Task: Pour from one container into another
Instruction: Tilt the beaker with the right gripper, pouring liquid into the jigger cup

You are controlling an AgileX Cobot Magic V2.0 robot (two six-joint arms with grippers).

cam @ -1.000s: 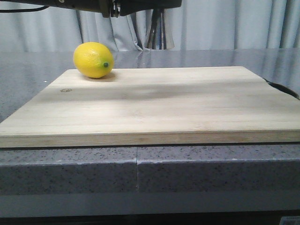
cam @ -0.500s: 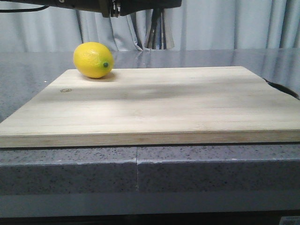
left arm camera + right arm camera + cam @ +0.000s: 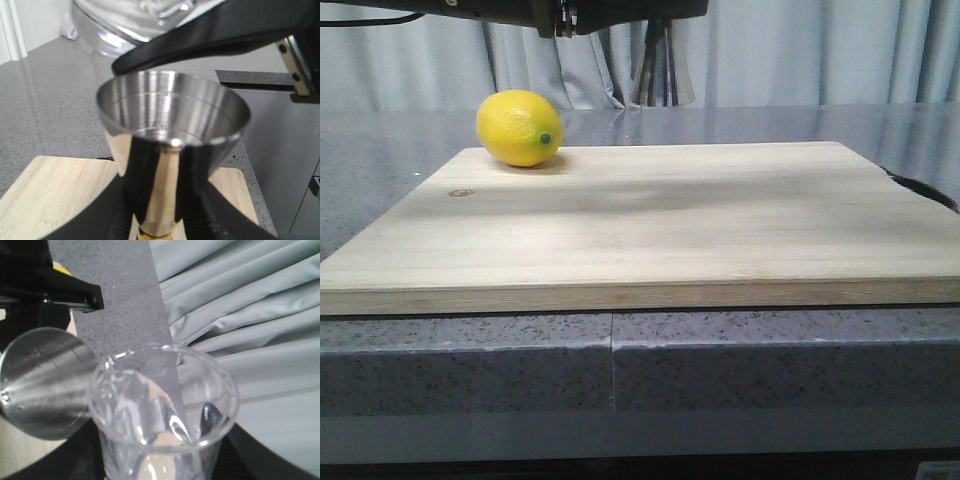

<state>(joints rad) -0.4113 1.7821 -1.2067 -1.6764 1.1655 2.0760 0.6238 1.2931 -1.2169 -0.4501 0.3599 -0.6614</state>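
Observation:
My left gripper (image 3: 160, 222) is shut on the narrow gold-tinted waist of the steel jigger (image 3: 172, 117), held upright high over the board, its upper cup showing only bare steel. My right gripper (image 3: 160, 465) is shut on the clear glass beaker (image 3: 165, 405). In the left wrist view the beaker (image 3: 145, 17) hangs tilted just above and behind the jigger's rim. In the right wrist view the jigger (image 3: 45, 385) is right beside the beaker's rim. Whether the beaker holds liquid cannot be told. The front view shows dark arm parts (image 3: 610, 12) along the top edge and the jigger's lower cup hanging below them.
A wooden cutting board (image 3: 650, 225) lies on the grey speckled counter (image 3: 470, 355). A yellow lemon (image 3: 520, 127) rests at the board's far left corner. Grey curtains (image 3: 800, 50) hang behind the table.

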